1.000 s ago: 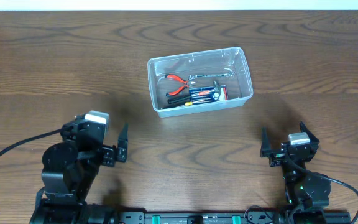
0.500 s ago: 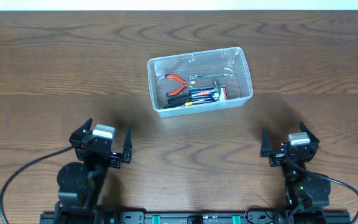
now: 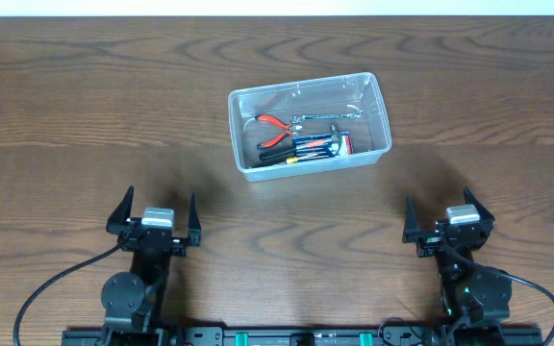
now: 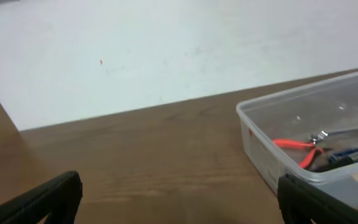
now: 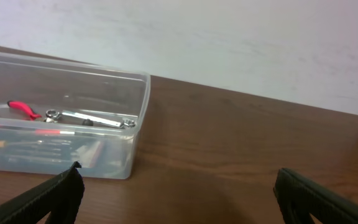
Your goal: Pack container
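Left gripper point(image 3: 160, 199) drawn back, jaws apart — container point(image 3: 315, 163) holds tools point(image 3: 301, 142).

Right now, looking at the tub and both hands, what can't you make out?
Overhead: the dark and blue tools beside the pliers in the container are too small and overlapped to name.
Left wrist: the container's far end is cut off by the right edge.
Right wrist: its cloudy wall blurs those tools.
Both wrist views: the bottom edge crops the fingers of the left hand and right hand.
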Tool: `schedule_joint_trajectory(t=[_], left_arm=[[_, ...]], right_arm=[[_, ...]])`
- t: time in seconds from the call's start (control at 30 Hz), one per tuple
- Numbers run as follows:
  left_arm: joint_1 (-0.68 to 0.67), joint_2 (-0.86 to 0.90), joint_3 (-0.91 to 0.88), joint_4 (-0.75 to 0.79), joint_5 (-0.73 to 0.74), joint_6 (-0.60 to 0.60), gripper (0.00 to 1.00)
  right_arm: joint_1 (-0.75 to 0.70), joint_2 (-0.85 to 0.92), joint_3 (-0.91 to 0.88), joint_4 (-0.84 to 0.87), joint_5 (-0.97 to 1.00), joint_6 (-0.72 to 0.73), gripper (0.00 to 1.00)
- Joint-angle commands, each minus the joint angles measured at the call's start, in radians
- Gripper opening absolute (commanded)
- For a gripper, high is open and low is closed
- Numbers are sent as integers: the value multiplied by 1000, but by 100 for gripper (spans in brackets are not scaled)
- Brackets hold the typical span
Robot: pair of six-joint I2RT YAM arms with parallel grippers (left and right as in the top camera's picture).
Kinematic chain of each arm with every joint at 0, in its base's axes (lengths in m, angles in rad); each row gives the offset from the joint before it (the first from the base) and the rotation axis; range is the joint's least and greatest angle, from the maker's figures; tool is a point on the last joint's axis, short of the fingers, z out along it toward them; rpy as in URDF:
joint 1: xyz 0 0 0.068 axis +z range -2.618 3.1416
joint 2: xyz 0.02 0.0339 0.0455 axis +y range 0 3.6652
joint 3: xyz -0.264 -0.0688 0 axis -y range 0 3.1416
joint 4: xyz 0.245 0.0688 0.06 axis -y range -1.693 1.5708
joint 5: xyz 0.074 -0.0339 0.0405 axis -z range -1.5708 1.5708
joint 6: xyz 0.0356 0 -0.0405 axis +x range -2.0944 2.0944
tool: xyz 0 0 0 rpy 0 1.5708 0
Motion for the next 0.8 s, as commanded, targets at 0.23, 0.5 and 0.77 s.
schedule_joint_trajectory(t=[0.23,0.5,0.77], left_arm=[[-28,-9,-74,-5,15,36,98],[-28,-9,-74,-56,49,35,98],[-28,-9,-74,-55,49,30,98]], right_arm=[[8,-7,-8,3,10,18,99],[8,-7,-8,3,10,18,99],[8,-7,-8,3,10,18,99]])
